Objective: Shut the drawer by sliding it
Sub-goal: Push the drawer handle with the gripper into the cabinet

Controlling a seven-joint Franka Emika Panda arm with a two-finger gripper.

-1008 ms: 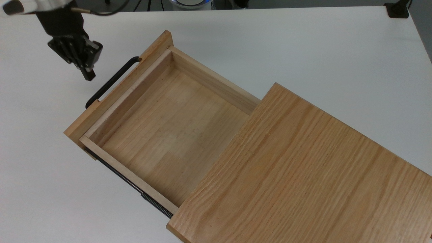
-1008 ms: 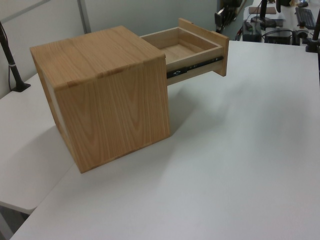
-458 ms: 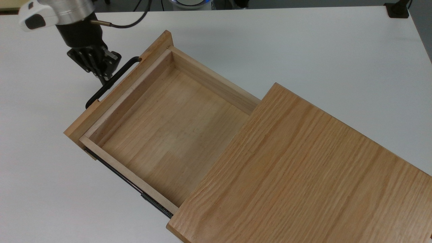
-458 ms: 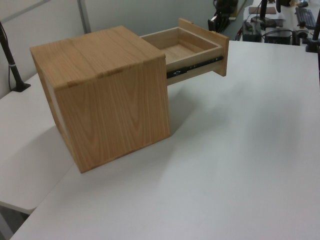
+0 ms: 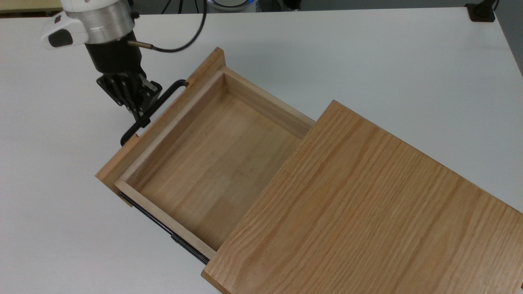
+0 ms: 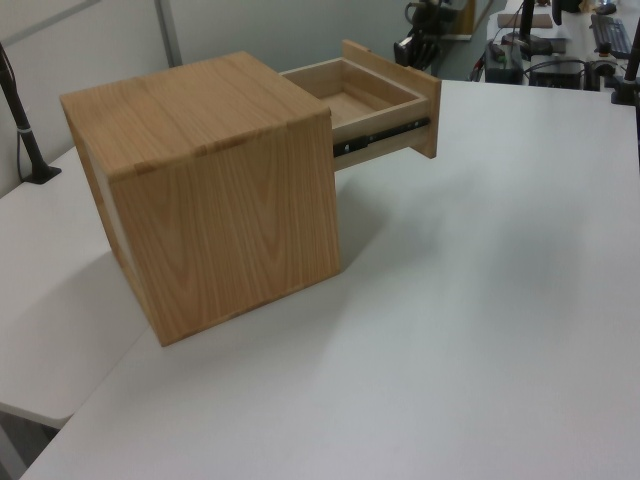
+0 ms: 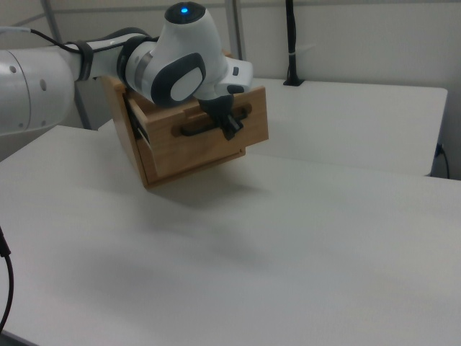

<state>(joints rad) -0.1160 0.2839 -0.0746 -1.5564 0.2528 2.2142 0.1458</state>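
A white table (image 5: 367, 53) fills most of the top view, its surface partly covered by the wooden cabinet and evenly lit. In the left view a second white table (image 6: 40, 250) stands beside it, with a grey partition wall (image 6: 80, 50) behind and a black pole (image 6: 22, 120) clamped at the edge. In the right view another black pole (image 7: 291, 43) rises against a pale wall (image 7: 374, 36) behind the far table.

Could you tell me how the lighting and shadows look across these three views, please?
Top view: even, soft light, no harsh glare on the white table, the gripper sharp at the handle. Left view: a faint, diffuse shadow under the drawer. Right view: a soft grey shadow beneath the cabinet, and a lit blue lamp on the arm.
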